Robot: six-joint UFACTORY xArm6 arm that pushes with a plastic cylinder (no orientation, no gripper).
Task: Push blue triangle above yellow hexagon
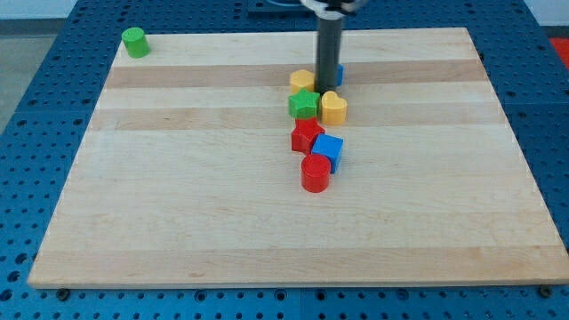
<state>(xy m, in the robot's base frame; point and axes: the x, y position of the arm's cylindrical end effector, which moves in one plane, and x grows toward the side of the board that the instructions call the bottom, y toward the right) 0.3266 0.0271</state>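
The yellow hexagon lies near the top middle of the wooden board. The blue triangle is mostly hidden behind my rod; only a blue sliver shows at the rod's right side. My tip stands between the yellow hexagon on its left and the blue triangle on its right, close to both, just above the green star and the yellow heart.
Below the cluster lie a red star, a blue cube and a red cylinder, close together. A green cylinder stands at the board's top left corner. Blue perforated table surrounds the board.
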